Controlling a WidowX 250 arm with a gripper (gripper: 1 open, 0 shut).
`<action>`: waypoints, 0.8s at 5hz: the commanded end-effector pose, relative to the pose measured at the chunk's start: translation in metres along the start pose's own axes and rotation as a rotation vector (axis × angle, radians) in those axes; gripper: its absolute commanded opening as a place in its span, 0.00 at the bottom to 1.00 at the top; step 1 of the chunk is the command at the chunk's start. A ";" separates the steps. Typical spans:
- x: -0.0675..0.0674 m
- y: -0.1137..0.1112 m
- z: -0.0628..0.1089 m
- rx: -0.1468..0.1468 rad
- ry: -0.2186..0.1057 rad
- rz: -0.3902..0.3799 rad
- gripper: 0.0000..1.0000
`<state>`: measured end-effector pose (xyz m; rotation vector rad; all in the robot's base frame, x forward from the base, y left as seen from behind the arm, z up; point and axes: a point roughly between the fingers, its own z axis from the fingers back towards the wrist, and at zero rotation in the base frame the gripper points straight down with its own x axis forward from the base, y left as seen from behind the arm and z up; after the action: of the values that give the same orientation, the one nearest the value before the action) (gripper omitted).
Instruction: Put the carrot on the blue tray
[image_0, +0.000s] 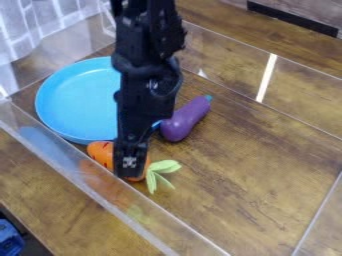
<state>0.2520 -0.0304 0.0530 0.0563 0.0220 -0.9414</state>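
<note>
The orange carrot (100, 153) lies on the wooden table just in front of the blue tray (70, 95), its light green leaves (163, 173) pointing right. My gripper (130, 160) points straight down and has come low over the carrot's middle. Its near finger (131, 164) stands on the camera side of the carrot and hides most of it, while the far finger is behind. The jaws look open, astride the carrot, which still rests on the table. The round tray holds nothing that I can see.
A purple eggplant toy (187, 117) lies right of the tray, close behind the arm. Clear plastic walls (80, 180) fence the work area at the front and left. The wooden tabletop (254, 170) stretches out to the right.
</note>
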 end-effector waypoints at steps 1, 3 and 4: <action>-0.001 0.010 -0.007 0.037 -0.033 0.030 1.00; -0.006 0.013 -0.001 0.052 -0.055 0.039 1.00; -0.013 0.019 -0.011 0.049 -0.063 0.068 1.00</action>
<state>0.2564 -0.0103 0.0360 0.0593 -0.0321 -0.8797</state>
